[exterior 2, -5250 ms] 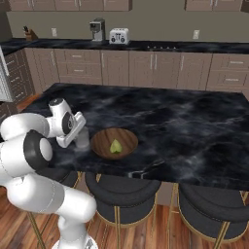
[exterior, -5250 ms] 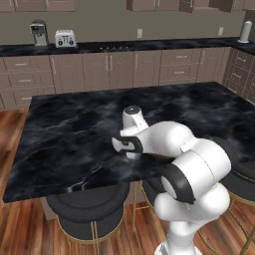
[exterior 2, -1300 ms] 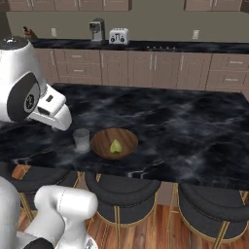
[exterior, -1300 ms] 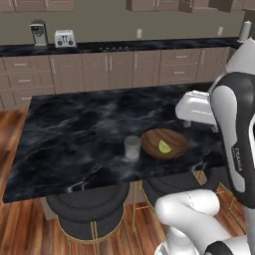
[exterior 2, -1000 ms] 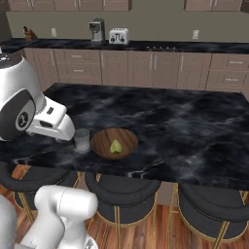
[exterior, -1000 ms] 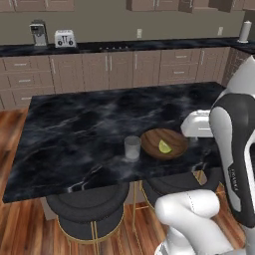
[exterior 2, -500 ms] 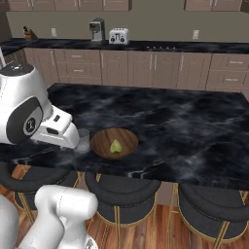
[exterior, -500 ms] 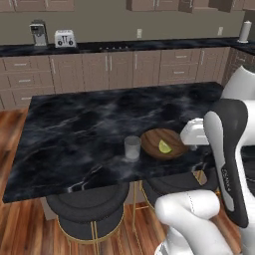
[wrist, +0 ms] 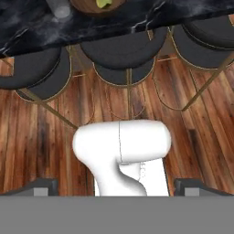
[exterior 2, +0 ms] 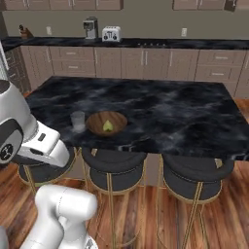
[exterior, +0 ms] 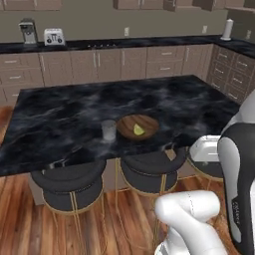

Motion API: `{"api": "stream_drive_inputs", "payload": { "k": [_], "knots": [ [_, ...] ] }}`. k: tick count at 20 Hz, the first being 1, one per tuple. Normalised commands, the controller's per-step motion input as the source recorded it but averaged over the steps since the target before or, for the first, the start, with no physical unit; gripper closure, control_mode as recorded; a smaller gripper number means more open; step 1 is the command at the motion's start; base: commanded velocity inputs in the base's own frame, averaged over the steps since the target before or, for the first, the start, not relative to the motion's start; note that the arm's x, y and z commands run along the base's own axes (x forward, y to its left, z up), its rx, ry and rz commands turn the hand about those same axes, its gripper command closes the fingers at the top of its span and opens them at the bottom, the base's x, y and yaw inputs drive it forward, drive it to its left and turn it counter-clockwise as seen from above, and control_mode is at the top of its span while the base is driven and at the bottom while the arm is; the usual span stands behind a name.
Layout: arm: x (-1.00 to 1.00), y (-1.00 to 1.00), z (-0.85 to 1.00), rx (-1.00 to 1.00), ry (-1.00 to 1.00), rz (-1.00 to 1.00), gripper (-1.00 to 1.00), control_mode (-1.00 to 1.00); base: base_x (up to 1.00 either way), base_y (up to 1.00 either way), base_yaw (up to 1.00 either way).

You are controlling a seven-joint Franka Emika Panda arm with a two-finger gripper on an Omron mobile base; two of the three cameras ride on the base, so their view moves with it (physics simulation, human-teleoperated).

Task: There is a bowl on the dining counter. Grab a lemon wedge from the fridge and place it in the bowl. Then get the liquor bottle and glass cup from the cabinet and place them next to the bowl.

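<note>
The brown wooden bowl sits near the front edge of the black dining counter. A yellow-green lemon wedge lies inside it. The glass cup stands upright just left of the bowl, a little apart from it. In the hand view, bowl and cup lie at the top edge. My gripper hangs low in front of the counter, pointing down at the floor, open and holding nothing. The liquor bottle and most of the fridge are out of view.
Round dark stools stand under the counter's front edge over wooden floor. Behind runs a back counter with a toaster, a coffee machine and a white cylinder. Brown drawer units line it.
The whole picture has shifted, so the base has moved. My hand has swung down from above the counter's right side to below its edge. Bowl, wedge and cup have stayed put.
</note>
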Motion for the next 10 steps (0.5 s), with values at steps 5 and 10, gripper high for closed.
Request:
{"api": "stream_drive_inputs", "payload": {
  "k": [5,10],
  "knots": [
    [0.0,0.0,0.0,0.0,0.0,0.0,-1.0,1.0,-0.19,-1.0,-0.12],
    [0.0,0.0,0.0,0.0,0.0,0.0,-1.0,1.0,0.37,-1.0,-0.06]
  ]
}}
